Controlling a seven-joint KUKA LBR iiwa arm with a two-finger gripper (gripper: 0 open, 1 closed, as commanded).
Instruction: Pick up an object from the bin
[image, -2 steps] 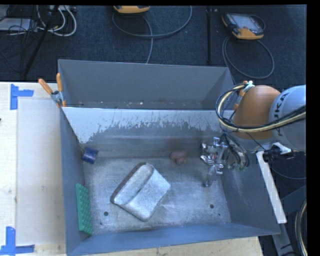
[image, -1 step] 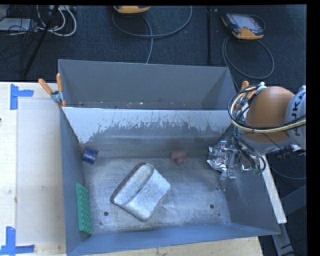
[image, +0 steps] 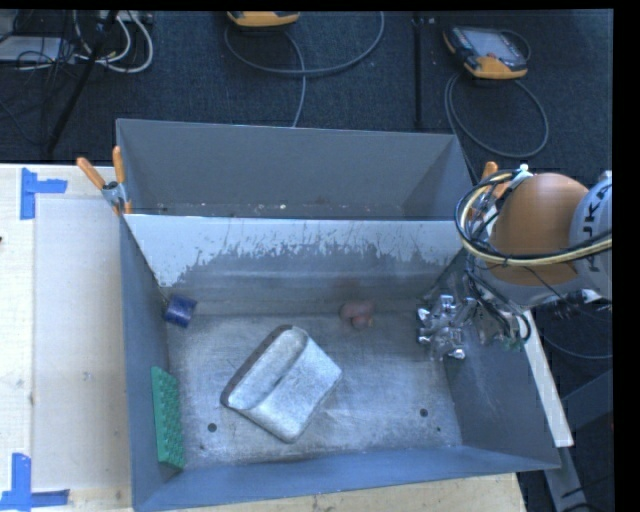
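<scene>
The gripper (image: 442, 328) hangs low inside the grey metal bin (image: 290, 185), close to its right wall and about halfway between the back and front walls. It is a tangle of bright metal parts seen from above, and I cannot tell whether it is open or closed. Nothing can be made out in its grasp. Behind it, over the bin's right rim, sits the arm's rounded orange cover (image: 535, 215), with looped cables (image: 478, 222) along its left side.

The thing nearest the gripper is a small pinkish-brown lump (image: 356, 314) on the bin floor. It lies toward the back wall, near the gripper but apart from it, on the side away from the right wall.

A grey folded pad (image: 282, 383) lies at an angle in the middle of the floor, nearer the front wall. A small blue cylinder (image: 180, 312) rests in the back left corner of the floor, at the foot of the left wall. A flat green studded plate (image: 167, 415) lies along the left wall, toward the front left corner.
</scene>
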